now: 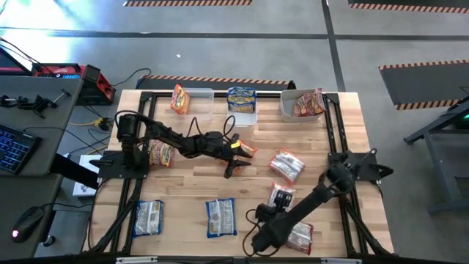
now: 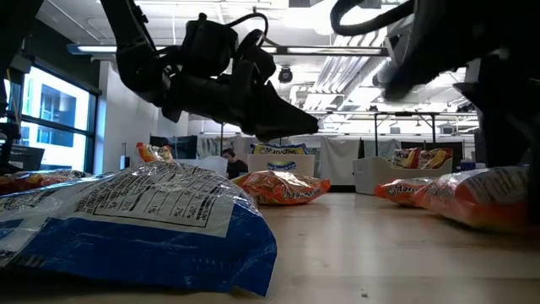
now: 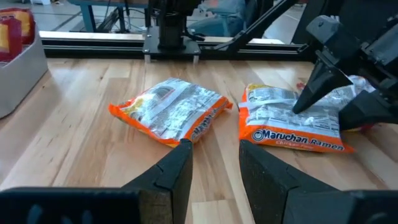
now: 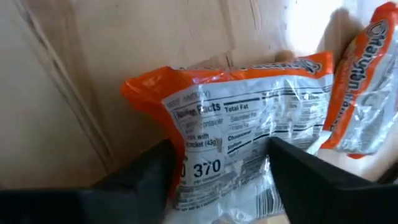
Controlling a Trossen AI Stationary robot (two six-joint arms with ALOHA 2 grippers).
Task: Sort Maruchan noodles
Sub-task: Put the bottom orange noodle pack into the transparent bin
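Maruchan noodle packets lie scattered on the wooden table (image 1: 190, 183). My right gripper (image 4: 217, 168) is open and points steeply down at an orange packet (image 4: 249, 137) that lies silver back up on the table's near right part (image 1: 281, 192). Its fingers stand over the packet. A second such packet (image 3: 168, 112) lies just beyond it (image 1: 286, 165). My left gripper (image 3: 214, 168) is open at mid-table (image 1: 236, 163), nearly level, pointing toward the right edge, with nothing between its fingers. It hovers above another orange packet (image 2: 283, 187) that lies flat on the wood (image 1: 248, 150). My right gripper comes from above at the printed back of the orange packet (image 3: 292, 118), which lies flat on the table. One fingertip (image 3: 301, 102) stands at its surface. I cannot tell whether the fingers touch it.
Three clear bins stand along the far edge, holding an orange packet (image 1: 179, 99), a blue one (image 1: 242, 97) and two pink-red ones (image 1: 308, 103). Loose packets: orange (image 1: 161, 154) by the left arm, two blue (image 1: 149, 218) (image 1: 220, 218) at the near edge, red-white (image 1: 300, 236) near right.
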